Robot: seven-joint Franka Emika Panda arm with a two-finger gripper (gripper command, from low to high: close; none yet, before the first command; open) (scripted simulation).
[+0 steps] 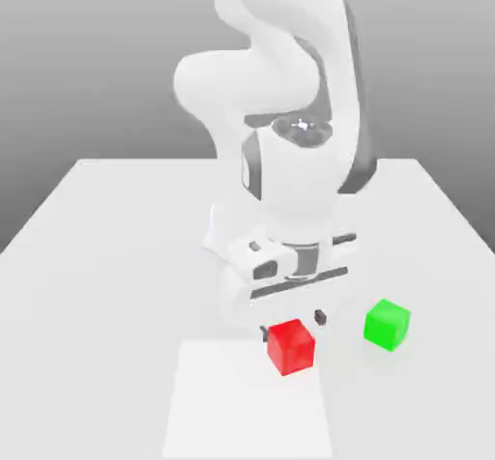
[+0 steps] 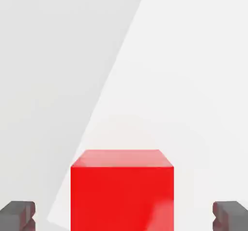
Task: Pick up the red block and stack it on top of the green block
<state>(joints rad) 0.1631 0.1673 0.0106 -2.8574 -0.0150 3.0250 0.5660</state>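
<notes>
"Why is the claw (image 1: 292, 326) poised there, fingers (image 1: 320, 318) spread?"

"To straddle the red block (image 1: 291, 347). In the hand view there's a gap on either side of it, so nothing is clamped. The fingers face two opposite sides squarely, which I'd say is the point of that wrist angle: closing should pinch flat faces, not corners."

"And where is the block, exactly?"

"Lay a clock over the exterior view: it's near the one o'clock corner of the pale patch (image 1: 242, 410), apparently resting there. The green block (image 1: 387, 325) sits well apart from it, just shy of three o'clock, on the surface (image 1: 87, 303)."

"Good spot for a base?"

"I think so. It leaves room to lift the red one without knocking the green. But the green block looks turned differently, so the claw may need to twist before setting down."

"Ready to close, then?"

"Whether the tips are low enough, I can't tell. I'd check that first, since a high pinch could let the block tilt. Then grip evenly, lift straight up, and carry it towards three o'clock."
</notes>
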